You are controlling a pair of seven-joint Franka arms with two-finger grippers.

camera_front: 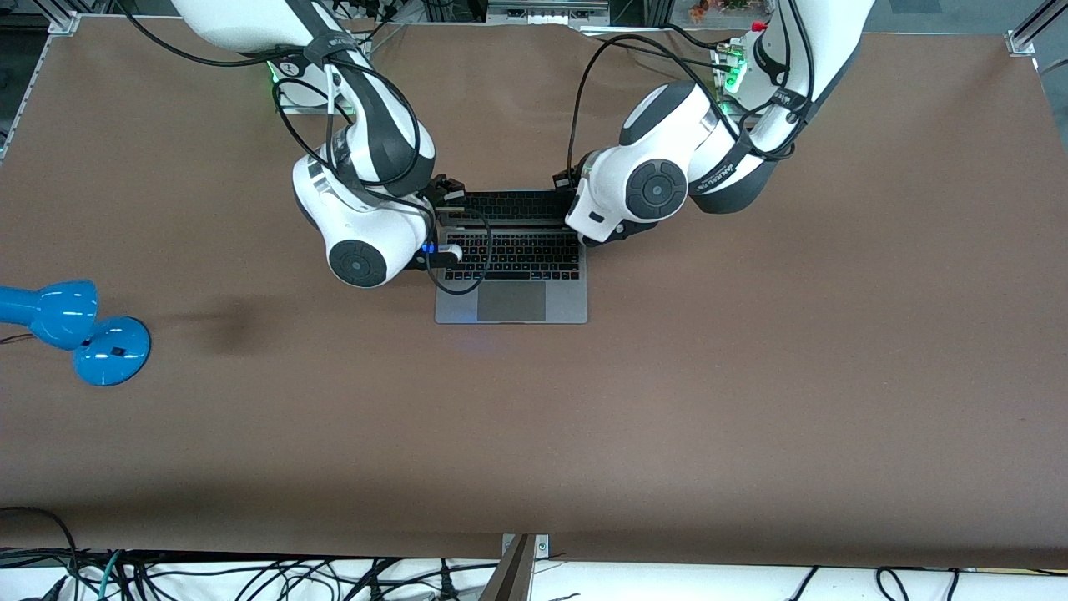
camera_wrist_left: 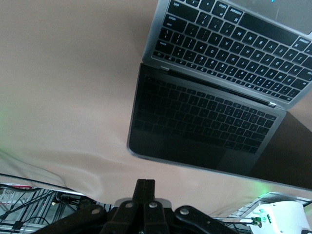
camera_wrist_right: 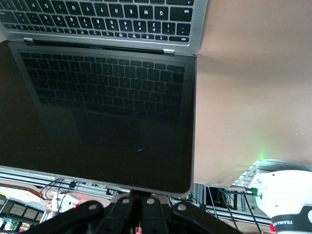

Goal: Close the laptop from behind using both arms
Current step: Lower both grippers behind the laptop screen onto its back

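Note:
The space-grey laptop (camera_front: 511,302) stands open in the middle of the table, its dark screen tilted over the black keyboard and mirroring the keys. My right gripper (camera_front: 442,192) is at the lid's top edge, at the corner toward the right arm's end. In the right wrist view the shut fingers (camera_wrist_right: 146,196) sit right at the screen's (camera_wrist_right: 107,112) top rim. My left gripper (camera_front: 564,180) is at the lid's other top corner. In the left wrist view its shut fingers (camera_wrist_left: 146,189) sit a short way off the lid's (camera_wrist_left: 204,122) edge.
A blue desk lamp (camera_front: 75,330) lies on the brown table (camera_front: 751,376) toward the right arm's end. Black cables (camera_front: 455,267) from the right arm hang over the keyboard's corner. More cables run along the table's edge nearest the front camera.

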